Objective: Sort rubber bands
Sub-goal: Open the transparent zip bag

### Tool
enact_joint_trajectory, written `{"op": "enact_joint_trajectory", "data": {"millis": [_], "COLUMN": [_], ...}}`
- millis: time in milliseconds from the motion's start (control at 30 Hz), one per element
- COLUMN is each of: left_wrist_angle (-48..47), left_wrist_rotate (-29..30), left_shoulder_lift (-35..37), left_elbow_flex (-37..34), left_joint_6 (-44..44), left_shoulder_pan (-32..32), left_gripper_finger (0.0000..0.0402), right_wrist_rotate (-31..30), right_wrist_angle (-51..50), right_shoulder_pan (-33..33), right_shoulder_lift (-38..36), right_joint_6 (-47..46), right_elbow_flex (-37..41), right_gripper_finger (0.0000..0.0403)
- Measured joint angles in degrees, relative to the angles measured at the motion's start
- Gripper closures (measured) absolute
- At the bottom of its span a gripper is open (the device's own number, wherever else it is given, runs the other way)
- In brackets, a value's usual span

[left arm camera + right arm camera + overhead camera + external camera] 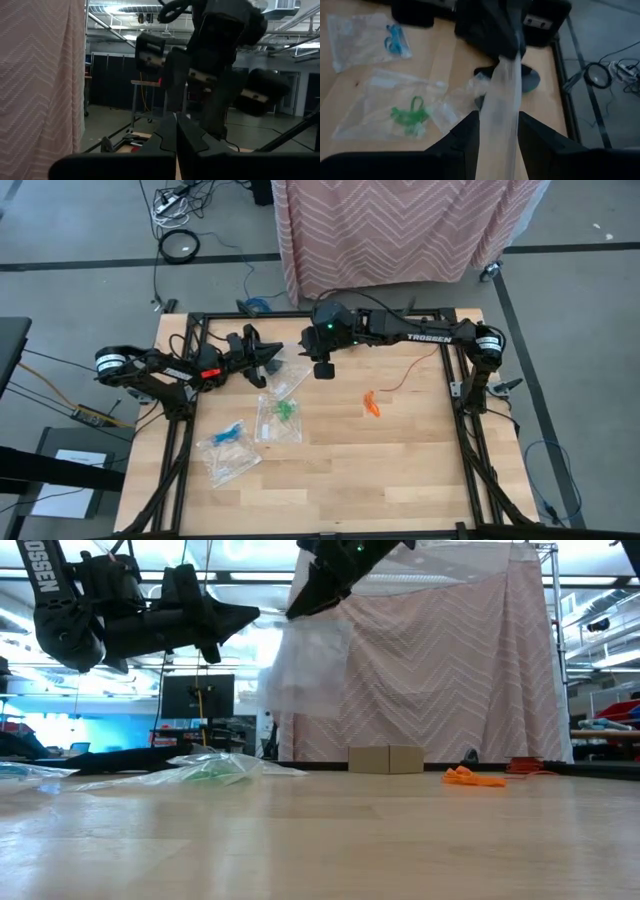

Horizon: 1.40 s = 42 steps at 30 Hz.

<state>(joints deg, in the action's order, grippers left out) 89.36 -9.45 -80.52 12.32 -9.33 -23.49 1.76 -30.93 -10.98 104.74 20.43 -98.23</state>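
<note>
On the near-left part of the wooden table lies a clear zip bag with blue rubber bands inside. Just beyond it is a second bag holding green rubber bands. To the right, loose orange rubber bands lie on the bare wood (well apart from the bags). Farther back, the right gripper hangs above the table, its fingers part open around an empty clear bag. The left gripper hovers beside it, fingers pressed together, holding the bag's far end.

Orange rubber bands are lying loose at three o'clock. Green bands and blue bands are sitting inside bags.
</note>
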Motion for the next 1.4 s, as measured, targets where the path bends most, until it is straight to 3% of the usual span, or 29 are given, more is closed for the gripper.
{"op": "enact_joint_trajectory", "data": {"millis": [533,833,1400], "left_wrist_angle": [-0.63,-1.50,-1.13], "left_wrist_rotate": [0.75,1.50,2.40], "left_shoulder_lift": [-0.01,-0.01,-0.01], "left_elbow_flex": [0.00,0.00,0.00], "left_joint_6": [0.11,1.58,1.32], "left_shoulder_pan": [0.00,-0.02,0.19], "left_gripper_finger": [0.0401,0.0401,0.0401], "right_wrist_rotate": [-0.25,-12.55,-10.99], "right_wrist_angle": [-1.96,-1.48,2.06], "right_shoulder_pan": [0.35,3.11,3.30], "right_shoulder_lift": [0.55,-2.76,-2.66], "right_joint_6": [-0.68,1.99,-0.35], "right_elbow_flex": [0.11,0.11,2.75], "right_gripper_finger": [0.0291,0.0291,0.0292]}}
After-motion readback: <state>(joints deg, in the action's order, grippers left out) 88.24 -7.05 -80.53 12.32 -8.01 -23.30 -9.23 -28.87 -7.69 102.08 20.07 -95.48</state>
